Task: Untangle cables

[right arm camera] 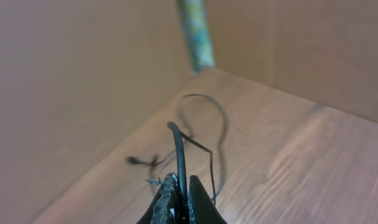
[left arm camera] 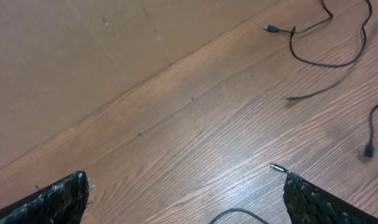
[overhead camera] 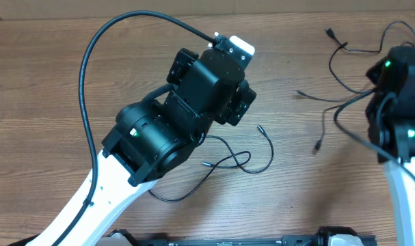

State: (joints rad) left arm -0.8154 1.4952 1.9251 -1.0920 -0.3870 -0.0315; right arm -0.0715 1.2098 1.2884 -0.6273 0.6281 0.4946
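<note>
The wooden desk (overhead camera: 43,68) carries everything. The left hand (left arm camera: 185,199) hangs above it, fingers spread wide with nothing between them. The right hand (right arm camera: 179,196) is pinched tight on a black cable (right arm camera: 179,152). Other cables (overhead camera: 271,154) lie loose on the desk: one loop lies beside the left arm, and several strands lie near the right arm at the far right.

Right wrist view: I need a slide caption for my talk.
Right tool shut on a thin black cable, more cable looped on the wooden table beyond.
</note>
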